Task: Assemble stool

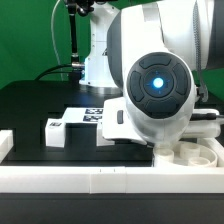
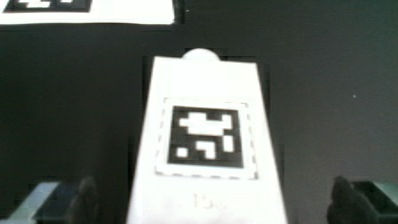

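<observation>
In the wrist view a white stool leg (image 2: 210,110) lies flat on the black table with its black-and-white tag facing up. My gripper (image 2: 210,204) is open above one end of it. The dark fingertips (image 2: 54,200) stand well clear of the leg on both sides, and nothing is held. In the exterior view another tagged white leg (image 1: 55,131) lies at the left, and the round white seat (image 1: 200,153) sits at the lower right, behind the rail. The arm's bulky body hides the gripper's fingers in that view.
The marker board (image 1: 93,113) lies flat mid-table, and its edge shows in the wrist view (image 2: 80,10). A long white rail wall (image 1: 100,181) runs along the near side. The robot's base (image 1: 97,60) stands at the back before a green backdrop.
</observation>
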`<state>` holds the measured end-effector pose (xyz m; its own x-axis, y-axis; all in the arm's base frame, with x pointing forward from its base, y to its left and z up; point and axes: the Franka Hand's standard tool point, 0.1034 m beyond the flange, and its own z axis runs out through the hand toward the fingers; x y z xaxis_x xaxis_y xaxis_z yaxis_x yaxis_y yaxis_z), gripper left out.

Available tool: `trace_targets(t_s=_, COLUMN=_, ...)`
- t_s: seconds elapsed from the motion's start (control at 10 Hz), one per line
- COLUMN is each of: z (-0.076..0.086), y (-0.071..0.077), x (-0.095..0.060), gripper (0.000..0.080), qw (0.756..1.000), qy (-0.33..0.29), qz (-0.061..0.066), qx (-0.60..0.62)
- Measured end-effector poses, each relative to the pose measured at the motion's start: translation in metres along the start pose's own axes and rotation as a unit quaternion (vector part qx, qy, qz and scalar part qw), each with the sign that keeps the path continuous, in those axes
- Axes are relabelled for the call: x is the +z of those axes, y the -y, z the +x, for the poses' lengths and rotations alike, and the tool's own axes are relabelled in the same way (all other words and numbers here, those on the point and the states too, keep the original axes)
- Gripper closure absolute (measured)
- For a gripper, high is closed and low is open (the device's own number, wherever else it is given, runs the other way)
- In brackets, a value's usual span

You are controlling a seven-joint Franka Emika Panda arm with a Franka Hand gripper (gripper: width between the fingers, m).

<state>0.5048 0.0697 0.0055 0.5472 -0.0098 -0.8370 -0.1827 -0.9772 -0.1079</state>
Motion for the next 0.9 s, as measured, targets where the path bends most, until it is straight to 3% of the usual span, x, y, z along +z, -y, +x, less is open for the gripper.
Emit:
trace_targets(t_s=0.1, z=0.002, y=0.000, x=0.000, gripper=0.0162, qw=1.000, qy=-0.005, qz=0.000, qx=-0.002)
trace_targets(t_s=0.2, z=0.002, y=0.001, x=0.000, gripper=0.0331, qw=1.000, qy=-0.005, qz=0.000, qx=-0.002)
trace_targets(t_s=0.3, z=0.002, y=0.001, x=0.000, gripper=0.0331, qw=1.000, qy=-0.005, qz=0.000, qx=-0.002)
trace_targets(t_s=0.4, z=0.002, y=0.001, x=0.000, gripper=0.0464, qw=1.000, qy=-0.005, qz=0.000, qx=-0.002)
trace_targets(t_s=0.7, z=0.002, y=0.001, x=-0.001, gripper=0.0464, qw=1.000, qy=-0.006, qz=0.000, qx=-0.006)
trace_targets(t_s=0.9, z=-0.007, y=0.000, x=-0.013, gripper=0.0464, qw=1.000, qy=-0.009, qz=0.003, qx=-0.028)
